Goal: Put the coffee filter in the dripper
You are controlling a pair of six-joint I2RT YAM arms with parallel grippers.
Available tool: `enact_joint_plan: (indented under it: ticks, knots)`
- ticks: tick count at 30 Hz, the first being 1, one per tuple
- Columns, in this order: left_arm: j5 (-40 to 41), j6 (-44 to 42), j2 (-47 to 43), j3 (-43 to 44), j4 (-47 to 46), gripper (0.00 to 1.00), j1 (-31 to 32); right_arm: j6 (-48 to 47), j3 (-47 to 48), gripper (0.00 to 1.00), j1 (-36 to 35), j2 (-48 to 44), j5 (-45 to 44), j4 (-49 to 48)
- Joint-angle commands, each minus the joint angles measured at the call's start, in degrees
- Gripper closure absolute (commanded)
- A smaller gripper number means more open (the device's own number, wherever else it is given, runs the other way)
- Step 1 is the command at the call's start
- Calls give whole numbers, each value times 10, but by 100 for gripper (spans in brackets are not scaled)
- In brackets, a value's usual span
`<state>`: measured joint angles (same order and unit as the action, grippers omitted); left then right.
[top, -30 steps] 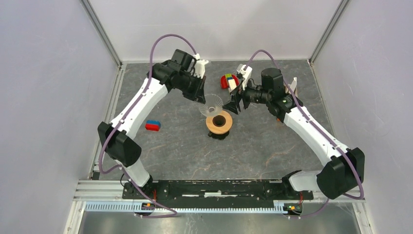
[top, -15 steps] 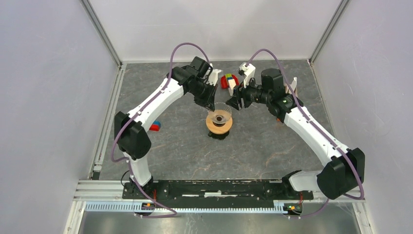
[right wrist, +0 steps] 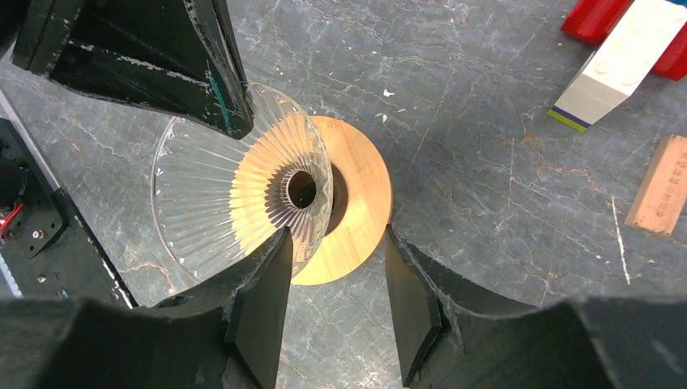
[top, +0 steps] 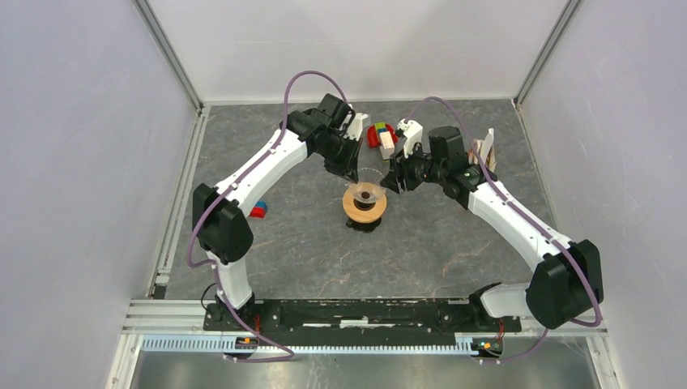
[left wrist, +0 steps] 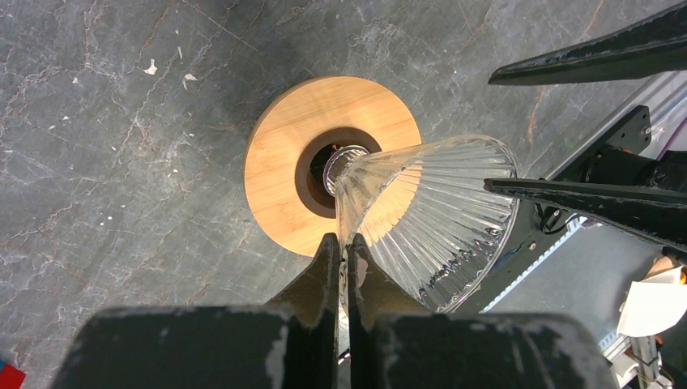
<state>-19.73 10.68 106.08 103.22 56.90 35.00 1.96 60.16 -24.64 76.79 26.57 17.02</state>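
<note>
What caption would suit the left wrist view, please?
Left gripper pinching the glass funnel by its rim, tip over the wooden ring; right gripper open alongside.

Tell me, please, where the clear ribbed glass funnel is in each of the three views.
Top external: the glass funnel is at centre, just over the wooden ring.
Left wrist: right of centre, its wall pinched by the left gripper.
Right wrist: left of centre, narrow end over the ring's hole.
Shared landmark: the wooden ring, under the funnel everywhere.
</note>
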Motion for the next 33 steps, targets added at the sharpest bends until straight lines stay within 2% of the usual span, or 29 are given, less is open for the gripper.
enact_joint_plan:
  ticks: [1,8,12,16,19,33]
  knots:
    - [-5,23,-8,22,-23,98,2,22,-11,50,0,1,16,-31]
    - [-4,25,-8,17,-28,98,2,54,-12,62,0,13,32,-49]
    - [-4,28,-16,-3,-39,98,3,68,-3,74,0,23,33,-50]
    - [-4,31,-23,-26,-49,98,3,80,-3,91,0,22,23,-49]
    - [-3,31,-28,-31,-50,98,4,85,0,99,0,22,26,-51]
    - [-14,35,-61,-54,-50,98,3,88,35,100,-17,25,26,-35]
